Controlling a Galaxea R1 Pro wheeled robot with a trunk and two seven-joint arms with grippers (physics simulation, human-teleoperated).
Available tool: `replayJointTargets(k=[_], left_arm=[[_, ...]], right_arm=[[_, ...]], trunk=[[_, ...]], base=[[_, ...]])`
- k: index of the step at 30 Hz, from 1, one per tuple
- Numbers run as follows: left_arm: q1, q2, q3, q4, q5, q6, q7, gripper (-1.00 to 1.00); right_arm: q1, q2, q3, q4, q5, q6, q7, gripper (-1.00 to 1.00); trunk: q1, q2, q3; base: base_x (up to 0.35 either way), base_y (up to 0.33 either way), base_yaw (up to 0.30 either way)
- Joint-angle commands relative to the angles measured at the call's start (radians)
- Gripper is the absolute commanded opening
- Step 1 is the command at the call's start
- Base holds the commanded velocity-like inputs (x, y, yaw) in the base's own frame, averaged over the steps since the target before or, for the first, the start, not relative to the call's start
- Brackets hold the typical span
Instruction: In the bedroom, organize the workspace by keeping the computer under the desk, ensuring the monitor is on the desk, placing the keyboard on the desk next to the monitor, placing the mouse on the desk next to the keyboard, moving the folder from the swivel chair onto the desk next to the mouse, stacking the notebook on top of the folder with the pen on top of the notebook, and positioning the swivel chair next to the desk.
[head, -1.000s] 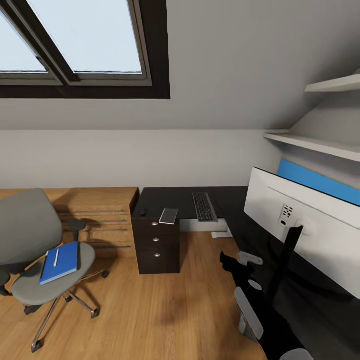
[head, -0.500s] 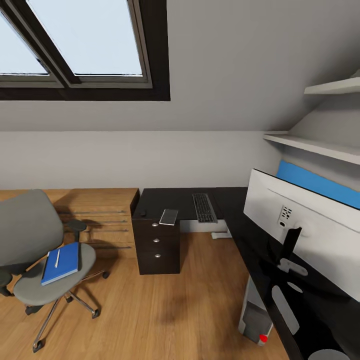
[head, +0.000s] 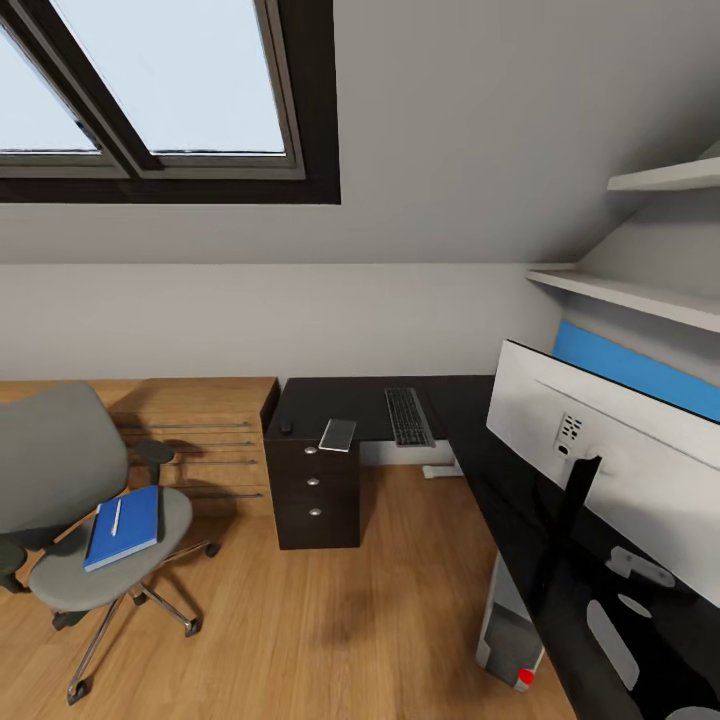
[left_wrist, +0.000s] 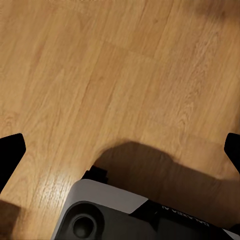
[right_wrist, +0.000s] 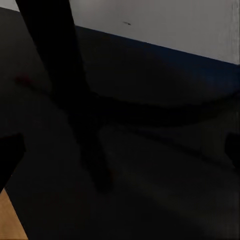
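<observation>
folder (head: 124, 526) flat on swivel chair (head: 60, 500) (pen (head: 115, 516) on top) | keyboard (head: 408, 414) on desk (head: 330, 400)

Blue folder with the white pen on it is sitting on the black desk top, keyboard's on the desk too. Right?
Not quite. The head view shows the blue folder, with the white pen on it, lying on the seat of the swivel chair, not on the desk. The keyboard is indeed on the desk.
</observation>
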Motion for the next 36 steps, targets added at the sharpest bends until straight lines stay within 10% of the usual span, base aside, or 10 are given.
replayJointTargets(k=[1,16,36], left_arm=[[-0.001,0.0,-0.009,0.0,0.01,-0.004,0.006,1.0],[-0.001,-0.001,-0.009,0.0,0.008,-0.004,0.004,1.0],[-0.001,-0.003,-0.009,0.0,0.008,-0.003,0.004,1.0]], right_arm=[[-0.007,-0.014,0.001,0.025,-0.008,-0.016,-0.004,1.0],[-0.12,-0.1,0.003,0.265,0.002,-0.195,-0.003,1.0],[-0.121,-0.098,0.03,0.259,0.004,-0.288,-0.01,1.0]], trunk=[[0.0,-0.002,-0.002],[0.0,-0.002,-0.002],[0.0,-0.002,-0.002]], base=[[0.0,0.0,0.0],[0.004,-0.036,0.0],[0.012,-0.055,0.0]])
